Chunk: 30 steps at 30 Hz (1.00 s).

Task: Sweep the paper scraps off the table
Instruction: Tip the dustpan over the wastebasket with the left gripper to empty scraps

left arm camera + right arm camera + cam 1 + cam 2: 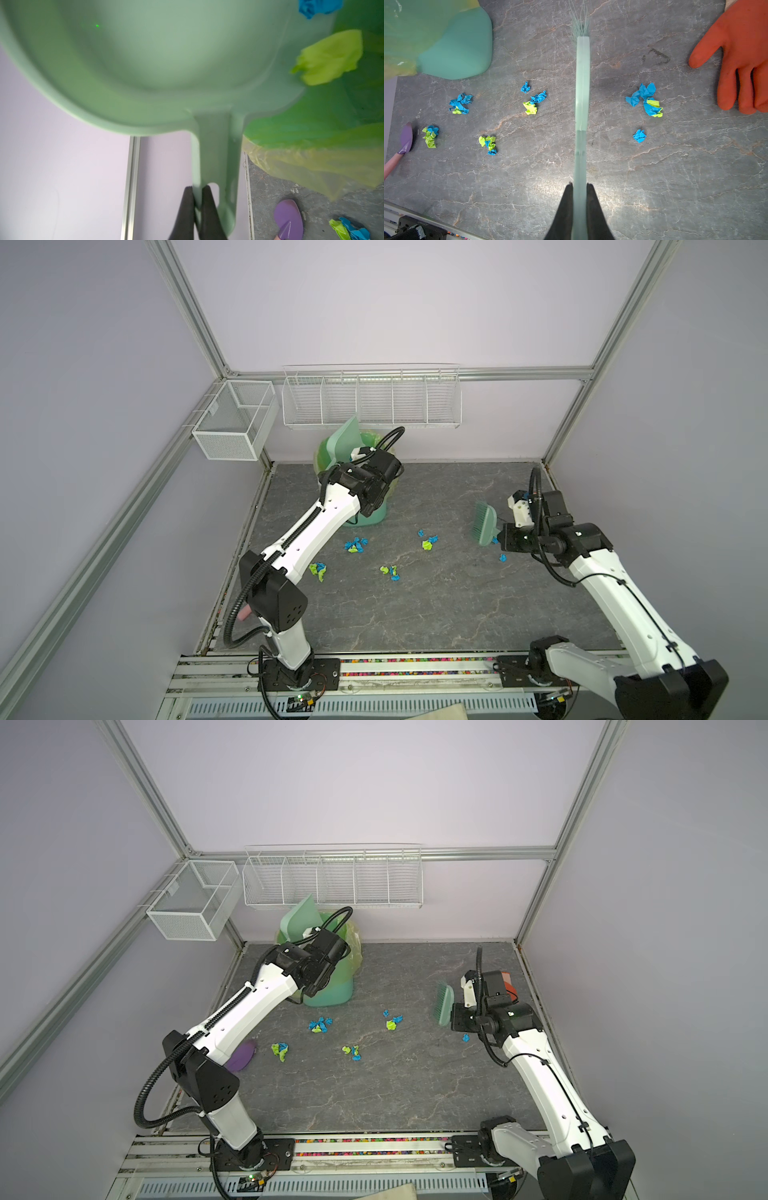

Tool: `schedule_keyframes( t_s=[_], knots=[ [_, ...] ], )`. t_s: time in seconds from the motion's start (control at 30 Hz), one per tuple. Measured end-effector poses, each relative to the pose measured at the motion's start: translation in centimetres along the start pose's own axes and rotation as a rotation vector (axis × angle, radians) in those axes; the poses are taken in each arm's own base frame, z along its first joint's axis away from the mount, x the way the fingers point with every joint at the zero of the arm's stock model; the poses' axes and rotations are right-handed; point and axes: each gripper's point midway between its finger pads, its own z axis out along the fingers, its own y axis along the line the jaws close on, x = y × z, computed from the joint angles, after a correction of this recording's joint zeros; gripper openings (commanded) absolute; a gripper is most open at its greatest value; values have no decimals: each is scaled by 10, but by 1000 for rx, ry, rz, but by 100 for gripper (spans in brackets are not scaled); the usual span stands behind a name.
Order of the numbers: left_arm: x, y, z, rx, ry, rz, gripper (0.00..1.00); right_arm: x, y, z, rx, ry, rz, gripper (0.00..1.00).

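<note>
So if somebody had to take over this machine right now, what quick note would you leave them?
Left jaws: shut on the dustpan handle, pan tipped over the green bin at the back left.
Right jaws: shut on the brush handle, over the right side of the table.
Under way: a yellow and a blue paper scrap are just coming off the pan's edge over the bin.
Left to do: several clumps lie on the table between the bin and the orange glove. Sweep them into the pan, tip again.
</note>
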Motion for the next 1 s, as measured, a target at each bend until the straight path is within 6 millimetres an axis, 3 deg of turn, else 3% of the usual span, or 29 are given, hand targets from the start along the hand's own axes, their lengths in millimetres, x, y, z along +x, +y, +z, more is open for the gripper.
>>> schedule_keyframes(
  t_s=[0.37,0.6,0.73,1.0],
  knots=[
    [6,13,-4,-43,-11,10,0,0,1,-1,-3,-2,0,7],
    [7,-8,-8,-69,-27,103,0,4,-1,0,-2,1,0,7],
    [11,-16,-19,-77,-63,133,0,11,-3,6,0,21,3,7],
    [6,4,-27,-59,-85,36,0,12,-4,9,-2,16,2,7]
  ],
)
